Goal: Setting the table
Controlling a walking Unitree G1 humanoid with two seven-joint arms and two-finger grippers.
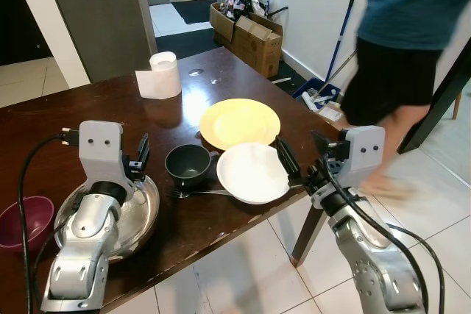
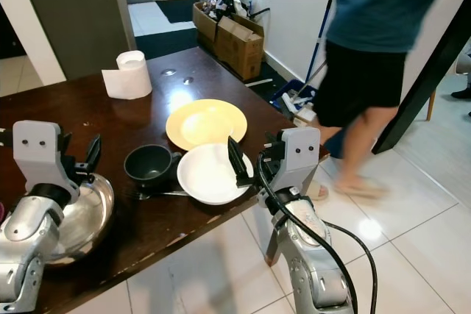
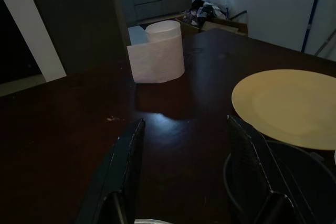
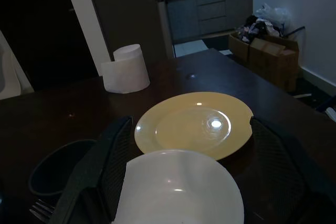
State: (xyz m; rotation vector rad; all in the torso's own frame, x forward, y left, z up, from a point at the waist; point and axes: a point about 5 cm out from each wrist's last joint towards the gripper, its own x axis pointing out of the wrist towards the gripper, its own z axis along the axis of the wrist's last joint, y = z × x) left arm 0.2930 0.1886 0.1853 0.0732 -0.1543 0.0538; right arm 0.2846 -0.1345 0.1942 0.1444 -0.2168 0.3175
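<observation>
Table-setting looks barely begun: a yellow plate (image 1: 240, 122), white plate (image 1: 252, 172), dark cup (image 1: 188, 163) and fork (image 1: 193, 193) crowd the table's (image 1: 88, 112) near edge, while left gripper (image 1: 140, 158) and right gripper (image 4: 191, 174) hover wide, empty.

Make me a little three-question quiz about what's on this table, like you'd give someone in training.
1. True or false: the white plate overlaps the near edge of the yellow plate.
2. Which lies beside the fork? A) paper towel roll B) dark mug C) purple bowl
3. Fill in: the left gripper hangs over the ____ bowl.

Key: 1 true. 2 B. 3 steel. Both the left gripper and the right gripper are open and hold nothing.
</observation>
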